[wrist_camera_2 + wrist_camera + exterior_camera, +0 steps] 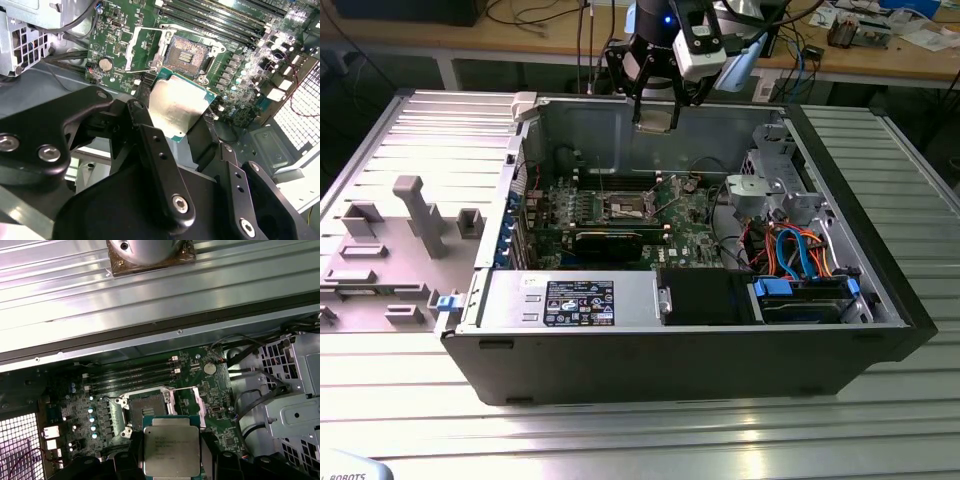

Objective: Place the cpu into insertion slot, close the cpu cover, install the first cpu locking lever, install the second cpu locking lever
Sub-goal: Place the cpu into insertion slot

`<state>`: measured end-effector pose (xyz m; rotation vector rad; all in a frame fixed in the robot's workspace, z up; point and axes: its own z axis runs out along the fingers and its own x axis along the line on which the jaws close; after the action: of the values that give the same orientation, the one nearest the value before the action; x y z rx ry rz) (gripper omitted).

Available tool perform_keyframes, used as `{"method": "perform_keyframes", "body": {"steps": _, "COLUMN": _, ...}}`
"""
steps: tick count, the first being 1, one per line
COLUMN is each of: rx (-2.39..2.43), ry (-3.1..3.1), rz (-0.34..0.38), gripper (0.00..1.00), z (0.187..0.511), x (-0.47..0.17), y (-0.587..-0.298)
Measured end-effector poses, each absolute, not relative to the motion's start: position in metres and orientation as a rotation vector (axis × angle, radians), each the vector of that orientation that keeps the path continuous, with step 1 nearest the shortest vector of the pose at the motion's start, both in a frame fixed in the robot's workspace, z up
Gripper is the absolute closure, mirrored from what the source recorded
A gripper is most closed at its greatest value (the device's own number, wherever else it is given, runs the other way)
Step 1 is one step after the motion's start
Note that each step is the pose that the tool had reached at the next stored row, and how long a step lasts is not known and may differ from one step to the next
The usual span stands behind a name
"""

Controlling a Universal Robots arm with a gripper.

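My gripper (655, 118) hangs above the open computer case, shut on the cpu (177, 107), a flat square chip with a silver-grey top. In both wrist views the black fingers (141, 117) clamp the cpu (171, 450) by two opposite edges. The insertion slot (187, 54) lies uncovered on the green motherboard some way under the chip, its dark contact field showing. It shows too in the first wrist view as the insertion slot (148, 409) and in the exterior view as the insertion slot (628, 208). The cpu cover (142, 47) stands swung open beside the socket.
The case walls (670, 345) ring the board. A grey drive cage (770, 190) with orange and blue cables stands at the exterior view's right. Memory slots (135, 375) run beside the socket. A black card (610, 242) crosses the board. A grey fixture (415, 215) lies outside the case.
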<state>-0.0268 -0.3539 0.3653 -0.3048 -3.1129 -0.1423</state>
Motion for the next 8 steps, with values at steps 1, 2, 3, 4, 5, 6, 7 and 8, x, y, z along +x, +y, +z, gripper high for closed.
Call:
{"method": "perform_keyframes", "body": {"steps": 1, "rx": -0.309, "ry": -3.113, "rz": -0.142, "gripper": 0.46, "z": 0.3653, "x": -0.0268, "y": -0.3539}}
{"method": "perform_keyframes", "body": {"steps": 2, "rx": -0.324, "ry": -3.112, "rz": -0.143, "gripper": 0.46, "z": 0.3652, "x": -0.0268, "y": -0.3539}}
{"method": "perform_keyframes", "body": {"steps": 3, "rx": -0.342, "ry": -3.110, "rz": -0.143, "gripper": 0.46, "z": 0.3652, "x": -0.0268, "y": -0.3539}}
{"method": "perform_keyframes", "body": {"steps": 4, "rx": -0.364, "ry": -3.108, "rz": -0.143, "gripper": 0.46, "z": 0.3651, "x": -0.0268, "y": -0.3539}}
{"method": "perform_keyframes", "body": {"steps": 5, "rx": -0.390, "ry": -3.106, "rz": -0.143, "gripper": 0.46, "z": 0.3651, "x": -0.0268, "y": -0.3539}}
{"method": "perform_keyframes", "body": {"steps": 6, "rx": -0.403, "ry": -3.105, "rz": -0.143, "gripper": 0.46, "z": 0.3651, "x": -0.0268, "y": -0.3539}}
{"method": "perform_keyframes", "body": {"steps": 7, "rx": -0.418, "ry": -3.103, "rz": -0.143, "gripper": 0.46, "z": 0.3651, "x": -0.0268, "y": -0.3539}}
{"method": "perform_keyframes", "body": {"steps": 8, "rx": -0.431, "ry": -3.102, "rz": -0.143, "gripper": 0.46, "z": 0.3650, "x": -0.0268, "y": -0.3539}}
